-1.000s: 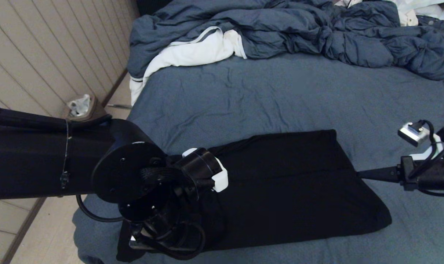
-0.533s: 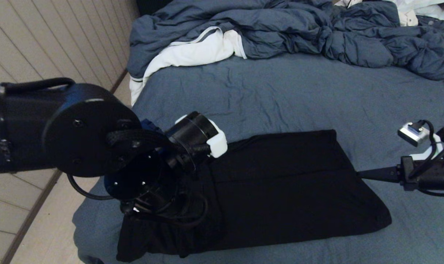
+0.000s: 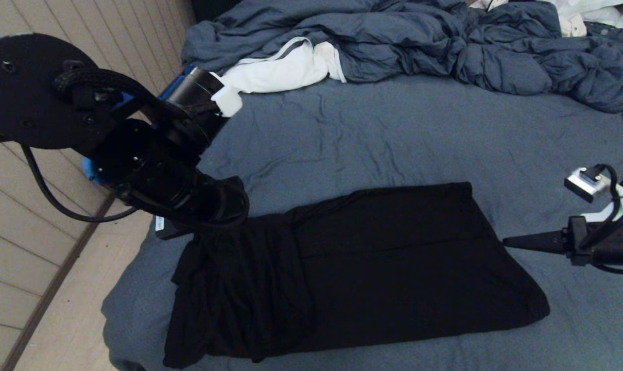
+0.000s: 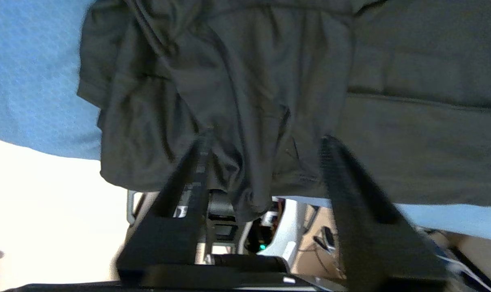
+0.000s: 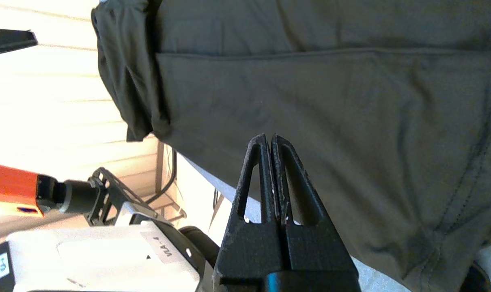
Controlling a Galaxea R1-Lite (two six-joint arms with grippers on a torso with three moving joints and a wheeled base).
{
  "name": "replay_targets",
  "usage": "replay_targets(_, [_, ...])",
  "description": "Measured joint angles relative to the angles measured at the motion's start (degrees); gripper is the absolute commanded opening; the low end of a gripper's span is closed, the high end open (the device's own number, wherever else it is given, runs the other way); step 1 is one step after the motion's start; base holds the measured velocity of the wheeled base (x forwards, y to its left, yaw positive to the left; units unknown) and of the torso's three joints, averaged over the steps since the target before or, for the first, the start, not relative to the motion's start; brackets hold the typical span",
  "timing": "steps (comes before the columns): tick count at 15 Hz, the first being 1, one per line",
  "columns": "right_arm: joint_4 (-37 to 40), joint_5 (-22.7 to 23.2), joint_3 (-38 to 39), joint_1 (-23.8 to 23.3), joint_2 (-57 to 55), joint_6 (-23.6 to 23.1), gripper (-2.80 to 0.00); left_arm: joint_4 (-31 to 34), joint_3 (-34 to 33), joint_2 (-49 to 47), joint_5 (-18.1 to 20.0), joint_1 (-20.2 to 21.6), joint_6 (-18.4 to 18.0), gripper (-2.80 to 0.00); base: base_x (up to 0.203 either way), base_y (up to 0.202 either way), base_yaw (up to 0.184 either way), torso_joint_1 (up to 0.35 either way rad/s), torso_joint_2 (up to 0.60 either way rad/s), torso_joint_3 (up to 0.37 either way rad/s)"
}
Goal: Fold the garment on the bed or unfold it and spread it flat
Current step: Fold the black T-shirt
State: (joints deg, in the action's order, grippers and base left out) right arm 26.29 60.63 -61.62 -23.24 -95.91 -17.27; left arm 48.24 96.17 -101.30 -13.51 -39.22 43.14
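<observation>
Over the black T-shirt's bunched end on the bed, we raise our left gripper, fingers apart and empty, and are moving it away.

Only one label shows letters: a white sticker on the white robot housing in the right wrist view. It seems to read "WA-4", but this is not certain. The garment shows no print.

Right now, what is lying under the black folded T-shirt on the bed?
Under the black folded T-shirt lies the blue-grey bed sheet, showing all around it. The sheet directly beneath is covered, so anything between them cannot be seen. Only plain black fabric faces up.
</observation>
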Motion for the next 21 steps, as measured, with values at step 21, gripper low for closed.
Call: replay_targets(21, [16.4, -5.1, -17.4, 1.4, 13.3, 27.3, -2.8, -26.0, -31.4, 28.5, 26.0, 41.8, -16.8, -2.8, 0.0, 0.0, 0.0, 0.0, 0.0, 0.0])
